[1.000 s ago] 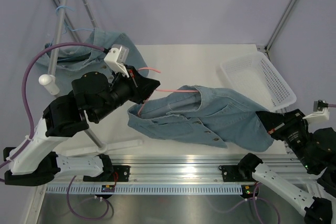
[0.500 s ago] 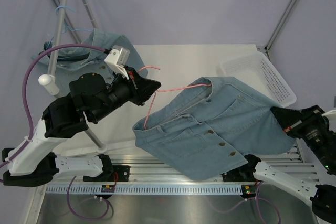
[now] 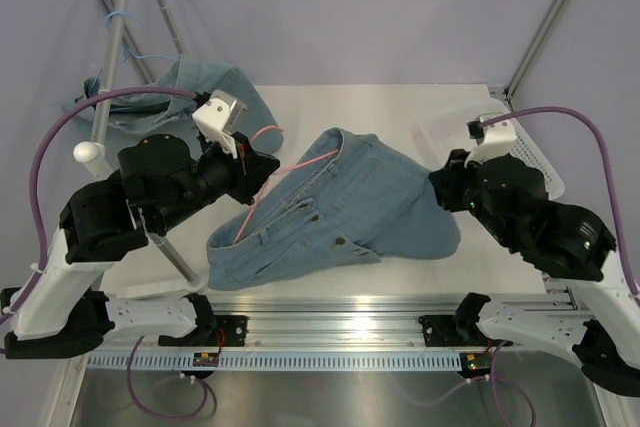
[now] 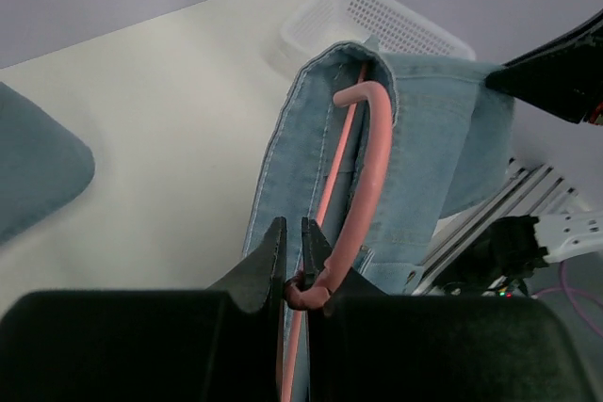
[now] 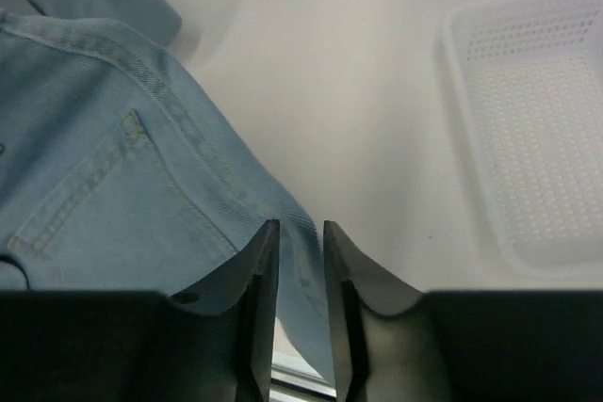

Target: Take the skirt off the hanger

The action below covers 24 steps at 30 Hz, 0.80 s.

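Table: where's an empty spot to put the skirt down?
Bare table runs along the back, between the other denim garment and the white basket, which looks empty too. The middle is crowded: the skirt stretches from the left gripper, on the pink hanger, to the right gripper.

There's big free room at the back of the pale flat surface [image 3: 360, 107], btw the blue denim cloth heap [image 3: 205, 82] (left) & the white plastic mesh basket [image 5: 537, 138] (right). The light blue denim skirt [image 3: 370, 202] fills the middle. The thin pink plastic hanger [image 4: 375, 152] runs from the left hand [image 4: 292, 237] to it. A grey metal pole [image 3: 112, 42] blocks the far left.
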### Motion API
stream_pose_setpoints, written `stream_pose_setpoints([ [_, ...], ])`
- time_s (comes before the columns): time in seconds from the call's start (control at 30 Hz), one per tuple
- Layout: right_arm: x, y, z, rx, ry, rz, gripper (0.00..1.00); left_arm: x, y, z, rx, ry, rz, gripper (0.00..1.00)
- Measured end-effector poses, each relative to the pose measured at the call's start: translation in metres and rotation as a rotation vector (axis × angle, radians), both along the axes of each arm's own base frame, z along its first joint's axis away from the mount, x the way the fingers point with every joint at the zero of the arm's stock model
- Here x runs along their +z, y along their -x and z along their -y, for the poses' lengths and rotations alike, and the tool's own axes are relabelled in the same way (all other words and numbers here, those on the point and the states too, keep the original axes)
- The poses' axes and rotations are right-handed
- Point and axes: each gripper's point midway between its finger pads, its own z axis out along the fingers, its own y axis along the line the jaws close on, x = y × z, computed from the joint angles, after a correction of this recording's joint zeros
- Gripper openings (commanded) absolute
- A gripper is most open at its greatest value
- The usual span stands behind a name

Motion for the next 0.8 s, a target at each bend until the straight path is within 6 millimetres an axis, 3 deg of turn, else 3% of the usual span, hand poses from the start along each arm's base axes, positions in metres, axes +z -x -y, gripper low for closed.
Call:
stream_pose_setpoints([
  [0.07, -0.008, -0.006, -0.013, 0.046, 0.051, -0.010, 0.49, -0.010, -0.001, -0.001, -0.008, -0.060, -0.001, 0.00],
  [0.1, -0.010, -0.008, -0.020, 0.078, 0.068, -0.015, 0.92, -0.015, 0.000, -0.003, -0.016, -0.094, -0.002, 0.00],
  [0.13, -0.012, -0.009, -0.026, 0.104, 0.074, -0.021, 0.99, -0.021, 0.001, -0.004, -0.025, -0.124, -0.005, 0.00],
  [0.3, -0.022, -0.009, -0.055, 0.247, 0.117, -0.048, 1.00, -0.045, 0.010, -0.001, -0.125, -0.243, -0.007, 0.00],
  [0.47, -0.026, 0.002, -0.081, 0.414, 0.110, -0.072, 0.99, -0.053, 0.022, 0.007, -0.232, -0.266, -0.003, 0.00],
  [0.67, -0.023, 0.041, -0.122, 0.758, 0.050, -0.094, 0.76, -0.054, 0.034, 0.017, -0.330, -0.264, -0.005, 0.00],
  [0.8, -0.029, 0.055, -0.143, 0.907, 0.034, -0.143, 0.73, -0.055, 0.037, 0.020, -0.352, -0.263, -0.008, 0.00],
])
